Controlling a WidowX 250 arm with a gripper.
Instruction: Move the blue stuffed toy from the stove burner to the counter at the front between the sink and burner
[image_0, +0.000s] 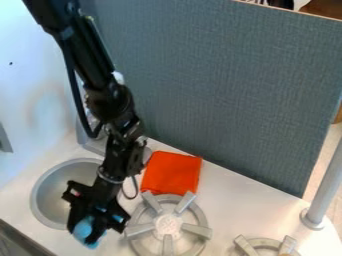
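The gripper (85, 233) hangs low over the counter at the lower left, between the sink and the near burner. It is shut on a light blue object (83, 228), which bulges out between the black fingers. Small patches of blue also show higher up and to the right among the gripper's parts. What the object is, and whether it touches the counter, I cannot tell.
A round metal sink (45, 192) lies left of the gripper. To its right is a grey burner (167, 226), with an orange-red cloth (172, 172) behind it. A second burner (266, 245) sits at the front edge, a grey post (323, 190) stands right, and a grey panel (227, 90) rises behind.
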